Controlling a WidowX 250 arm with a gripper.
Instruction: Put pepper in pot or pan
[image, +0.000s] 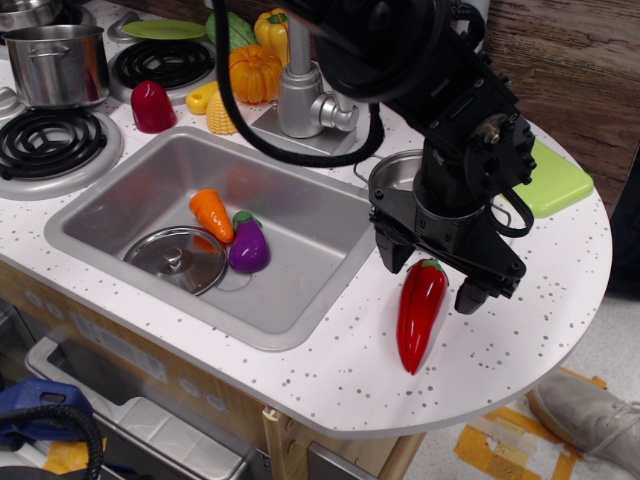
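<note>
Pepper (420, 312): long, glossy red plastic chili with a small green stem cap. It lies flat on the white speckled table (330, 385), right of the sink, stem end toward the back, tapered tip pointing to the front edge. It is outside the pot.

Pot (392, 180): shallow, round, shiny steel, upright on the table just behind the pepper. Only its left rim and part of the interior show; the rest is hidden behind the arm. One thin wire loop handle shows at the left side.
</note>
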